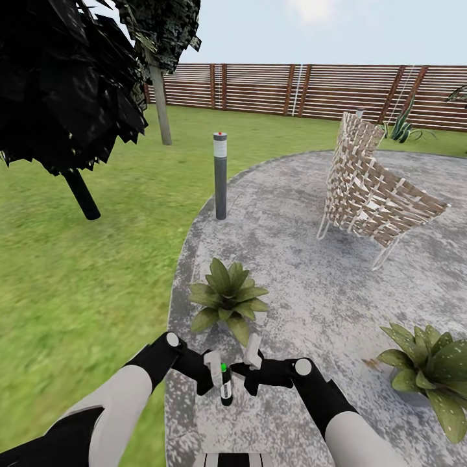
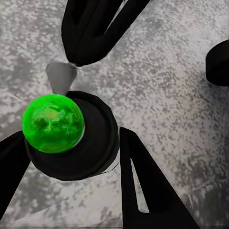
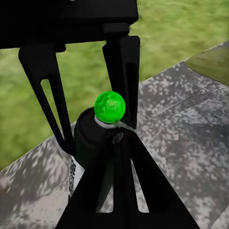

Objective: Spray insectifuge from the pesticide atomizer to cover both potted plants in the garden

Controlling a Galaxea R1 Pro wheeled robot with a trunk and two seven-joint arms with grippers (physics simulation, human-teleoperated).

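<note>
The pesticide atomizer [image 1: 226,389] is a slim dark bottle with a white label, and the spot on its top glows green. My left gripper [image 1: 218,379] is shut on it, holding it upright above the patio edge. From above in the left wrist view, the bottle's cap [image 2: 95,143] sits between the two fingers. My right gripper [image 1: 251,363] is shut, its tip [image 3: 119,138] against the bottle's head. One potted plant [image 1: 228,299] stands just beyond the bottle. The other potted plant [image 1: 431,373] is at the right.
The grey paved patio [image 1: 311,259] lies ahead, with lawn [image 1: 84,272] to the left. A grey bollard lamp [image 1: 220,175] stands at the patio's edge and a woven chair [image 1: 373,188] sits further right. Dark trees [image 1: 65,84] and a wooden fence [image 1: 311,87] are behind.
</note>
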